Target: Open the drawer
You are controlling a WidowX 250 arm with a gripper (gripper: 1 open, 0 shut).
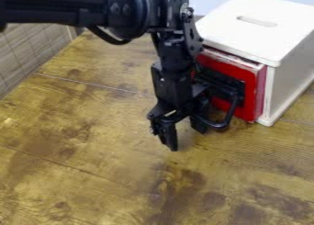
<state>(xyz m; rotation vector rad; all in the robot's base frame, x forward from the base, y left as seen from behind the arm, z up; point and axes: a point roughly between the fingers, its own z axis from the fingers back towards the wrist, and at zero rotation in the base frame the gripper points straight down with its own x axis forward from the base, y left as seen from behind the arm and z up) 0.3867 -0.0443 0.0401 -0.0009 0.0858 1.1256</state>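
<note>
I'd hook the stiff wire handle [229, 106] of the red-fronted drawer [254, 79] at my gripper's [172, 139] two o'clock; whether my fingers are closed, I can't tell.

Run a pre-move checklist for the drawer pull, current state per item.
1. Hand at the handle side of the drawer: ok, it is right by the black loop.
2. Handle firmly gripped: cannot tell, the black parts overlap.
3. Red front panel facing the arm: ok.
4. Drawer fully open: not ok, its pale interior is not in view.
5. White housing upright on the table: ok.
6. Floor of the pull path, left of the panel in the image: ok, only bare wood shows beyond the hand.
</note>
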